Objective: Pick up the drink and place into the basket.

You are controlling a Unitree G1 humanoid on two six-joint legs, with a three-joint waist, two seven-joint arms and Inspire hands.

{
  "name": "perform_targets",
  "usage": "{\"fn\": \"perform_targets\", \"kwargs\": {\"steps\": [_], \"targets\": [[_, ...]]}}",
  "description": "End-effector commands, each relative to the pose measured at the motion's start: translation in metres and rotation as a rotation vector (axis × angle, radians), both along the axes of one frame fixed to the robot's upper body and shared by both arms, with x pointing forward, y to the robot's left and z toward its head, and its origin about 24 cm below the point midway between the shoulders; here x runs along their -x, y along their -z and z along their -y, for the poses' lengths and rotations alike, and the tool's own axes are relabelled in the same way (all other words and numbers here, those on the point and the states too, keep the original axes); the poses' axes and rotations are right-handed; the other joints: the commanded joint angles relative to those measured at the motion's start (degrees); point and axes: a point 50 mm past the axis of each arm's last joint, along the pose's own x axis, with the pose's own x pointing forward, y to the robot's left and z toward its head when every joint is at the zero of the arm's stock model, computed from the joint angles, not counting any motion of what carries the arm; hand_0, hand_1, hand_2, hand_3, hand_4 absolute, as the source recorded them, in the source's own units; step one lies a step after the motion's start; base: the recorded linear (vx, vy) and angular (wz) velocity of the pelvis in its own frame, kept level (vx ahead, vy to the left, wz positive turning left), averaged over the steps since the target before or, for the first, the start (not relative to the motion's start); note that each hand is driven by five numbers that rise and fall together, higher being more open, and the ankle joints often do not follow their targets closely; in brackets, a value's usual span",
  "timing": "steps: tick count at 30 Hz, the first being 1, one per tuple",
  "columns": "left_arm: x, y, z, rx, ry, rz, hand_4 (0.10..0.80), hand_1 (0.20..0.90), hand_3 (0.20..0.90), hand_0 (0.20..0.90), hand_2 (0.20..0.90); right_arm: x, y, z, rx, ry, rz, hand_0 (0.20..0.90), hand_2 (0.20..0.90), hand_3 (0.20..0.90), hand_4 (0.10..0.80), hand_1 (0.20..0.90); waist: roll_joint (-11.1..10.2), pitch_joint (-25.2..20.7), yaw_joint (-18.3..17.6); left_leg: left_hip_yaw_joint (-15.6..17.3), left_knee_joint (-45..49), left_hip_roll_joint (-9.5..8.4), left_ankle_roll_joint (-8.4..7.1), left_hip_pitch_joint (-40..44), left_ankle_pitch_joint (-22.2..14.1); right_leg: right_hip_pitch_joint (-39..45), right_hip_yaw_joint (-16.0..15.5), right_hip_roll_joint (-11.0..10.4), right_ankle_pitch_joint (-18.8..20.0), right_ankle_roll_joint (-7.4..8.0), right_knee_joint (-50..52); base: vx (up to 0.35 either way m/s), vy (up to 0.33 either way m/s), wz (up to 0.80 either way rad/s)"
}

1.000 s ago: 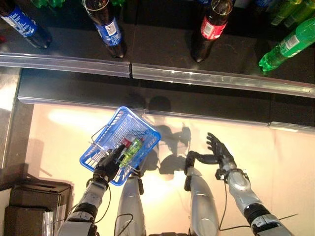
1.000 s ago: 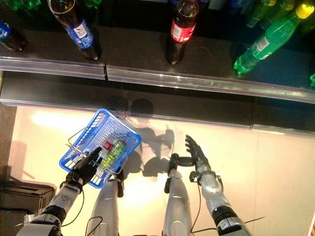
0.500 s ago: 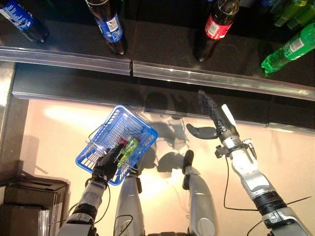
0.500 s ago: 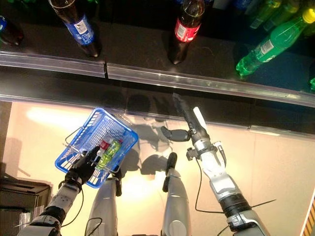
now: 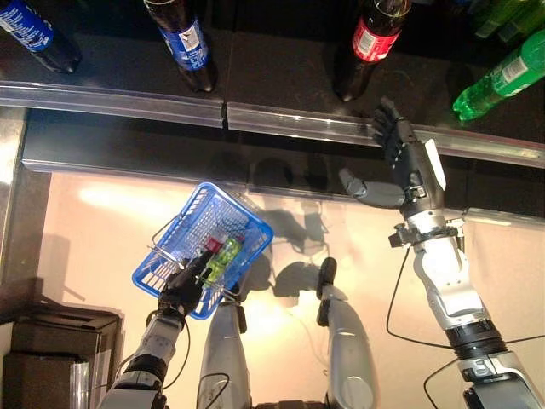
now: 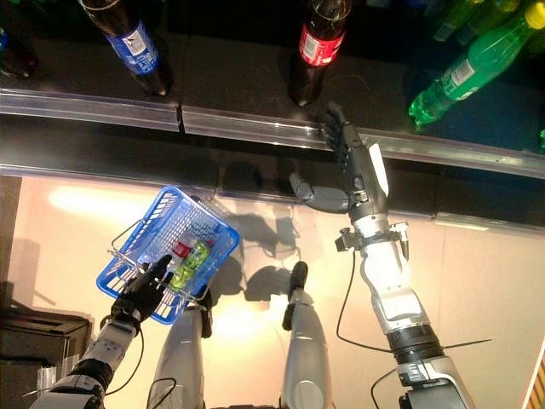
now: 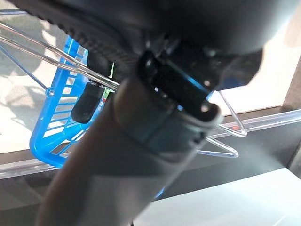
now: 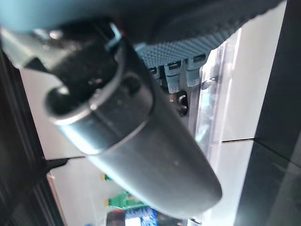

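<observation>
My right hand [image 5: 409, 162] is open, with straight fingers and the thumb spread, raised to the shelf's clear front rail [image 5: 324, 128]. It is just below and to the right of a dark cola bottle with a red label [image 5: 370, 43] and does not touch it. Its fingers [image 8: 178, 75] show in the right wrist view. My left hand [image 5: 183, 290] is shut on the wire handles [image 7: 61, 66] of the blue basket [image 5: 192, 223], which hangs at the lower left. A green drink [image 5: 223, 254] and a red-capped drink [image 5: 213, 245] lie in the basket.
The dark shelf also holds cola bottles with blue labels [image 5: 189, 47] at the left and a green bottle [image 5: 502, 77] at the right. A second, lower shelf ledge [image 5: 128, 162] runs under the rail. A dark box [image 5: 51, 358] stands at the lower left.
My right hand has risen from low by the legs up to the shelf rail, near the red-labelled bottle. The blue basket and left hand have barely moved.
</observation>
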Motion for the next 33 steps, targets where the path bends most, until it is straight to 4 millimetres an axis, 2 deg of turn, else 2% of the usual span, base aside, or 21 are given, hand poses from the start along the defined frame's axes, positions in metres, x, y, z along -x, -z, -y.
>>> {"fn": "perform_targets", "kwargs": {"steps": [1, 13, 33], "targets": [[0.028, 0.01, -0.001, 0.067, 0.003, 0.075, 0.1, 0.3, 0.2, 0.3, 0.3, 0.023, -0.079, 0.008, -0.064, -0.025, 0.419, 0.9, 0.9, 0.9, 0.8, 0.9, 1.3, -3.8, 0.2, -1.7, -6.8, -0.51, 1.8, -0.9, 7.7, 3.6, 0.9, -2.1, -10.2, 1.1, 7.1, 0.0, 0.0, 0.0], [0.024, 0.008, 0.001, 0.064, 0.026, 0.076, 0.1, 0.3, 0.2, 0.3, 0.3, 0.019, -0.101, 0.016, -0.116, 0.034, 0.495, 0.9, 0.9, 0.9, 0.8, 0.9, 1.5, -3.1, 1.1, -1.6, -7.0, -0.59, 1.89, -0.3, 7.8, 5.0, 0.1, -2.1, -9.9, 0.97, 5.9, 0.0, 0.0, 0.0], [0.013, 0.001, 0.002, 0.042, 0.062, 0.078, 0.1, 0.3, 0.2, 0.3, 0.3, -0.004, -0.13, 0.024, -0.183, 0.038, 0.439, 0.9, 0.9, 0.9, 0.8, 0.9, 1.9, -2.1, 2.6, -1.8, -7.0, -0.76, 1.8, -0.3, 7.8, 5.9, -1.1, -2.1, -9.8, 0.55, 4.9, 0.0, 0.0, 0.0]]}}
